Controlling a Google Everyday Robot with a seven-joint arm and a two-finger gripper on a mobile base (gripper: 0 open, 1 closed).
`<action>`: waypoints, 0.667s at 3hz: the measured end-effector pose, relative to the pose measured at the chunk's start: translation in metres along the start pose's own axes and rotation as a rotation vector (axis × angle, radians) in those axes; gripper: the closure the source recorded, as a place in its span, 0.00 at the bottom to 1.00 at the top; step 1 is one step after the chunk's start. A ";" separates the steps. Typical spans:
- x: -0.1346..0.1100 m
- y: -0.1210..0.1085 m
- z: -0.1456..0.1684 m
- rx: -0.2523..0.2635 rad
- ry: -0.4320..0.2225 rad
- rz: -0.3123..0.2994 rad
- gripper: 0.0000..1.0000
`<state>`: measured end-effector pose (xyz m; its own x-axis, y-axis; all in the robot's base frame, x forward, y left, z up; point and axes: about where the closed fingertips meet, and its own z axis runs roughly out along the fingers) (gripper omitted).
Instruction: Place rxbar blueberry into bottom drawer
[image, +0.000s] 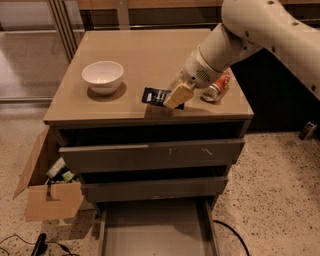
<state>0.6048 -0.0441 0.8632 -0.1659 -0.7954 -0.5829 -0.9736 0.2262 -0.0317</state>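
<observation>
The rxbar blueberry (156, 96), a dark flat wrapper with white lettering, is near the front edge of the cabinet top, its right end under my gripper. My gripper (176, 96) reaches in from the upper right, its tan fingers (179, 93) closed over the bar's right end, with the bar slightly tilted just above the surface. The bottom drawer (155, 227) is pulled out below, at floor level, a shallow grey tray with nothing in it. It sits straight beneath the bar's spot.
A white bowl (102, 76) stands on the left of the cabinet top. A red soda can (218, 86) lies just right of my gripper. The two upper drawers (150, 155) are slightly ajar. A cardboard box (47, 192) and a cable (40, 245) lie on the floor at left.
</observation>
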 end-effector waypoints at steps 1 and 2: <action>0.030 0.040 0.017 -0.011 -0.015 0.023 1.00; 0.036 0.045 0.018 -0.009 -0.015 0.025 1.00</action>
<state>0.5576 -0.0523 0.8266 -0.1881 -0.7810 -0.5956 -0.9705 0.2409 -0.0093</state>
